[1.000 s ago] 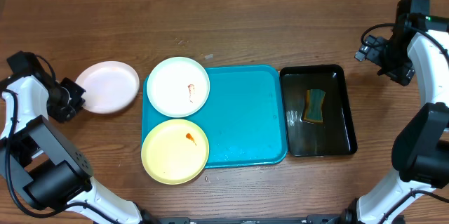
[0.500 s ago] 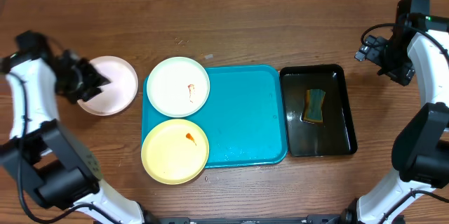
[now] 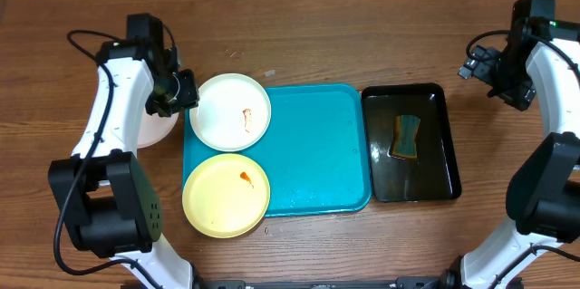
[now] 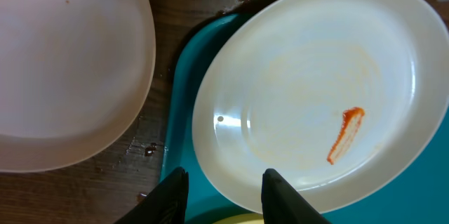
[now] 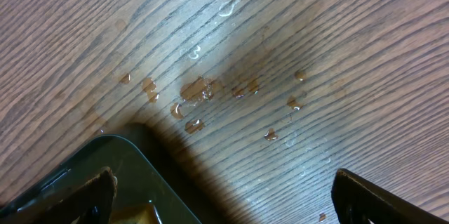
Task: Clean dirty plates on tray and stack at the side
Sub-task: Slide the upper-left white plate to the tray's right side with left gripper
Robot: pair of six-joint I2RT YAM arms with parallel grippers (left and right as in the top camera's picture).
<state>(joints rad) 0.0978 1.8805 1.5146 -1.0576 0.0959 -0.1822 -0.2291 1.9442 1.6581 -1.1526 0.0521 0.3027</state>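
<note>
A white plate (image 3: 229,112) with an orange smear (image 4: 346,134) lies on the back left corner of the turquoise tray (image 3: 317,149). In front of it lies a pale yellow plate (image 3: 227,195), also smeared. A third pale plate (image 3: 145,130) rests on the table left of the tray, partly under my left arm. My left gripper (image 3: 179,90) hovers at the smeared white plate's left rim. In the left wrist view the gripper (image 4: 224,199) is open and holds nothing, one finger over the plate's rim (image 4: 284,194), the other over the tray's edge. My right gripper (image 3: 476,61) stands wide open over bare table.
A black tray (image 3: 439,108) right of the turquoise one holds water and a yellow-green sponge (image 3: 406,137). Water drops (image 5: 200,90) lie on the wood by the black tray's corner (image 5: 112,164). Wooden table surrounds both trays.
My left arm has swung from the far left, across the pale plate, to the smeared white plate's left rim, and its jaws have widened. The right arm has not moved.
</note>
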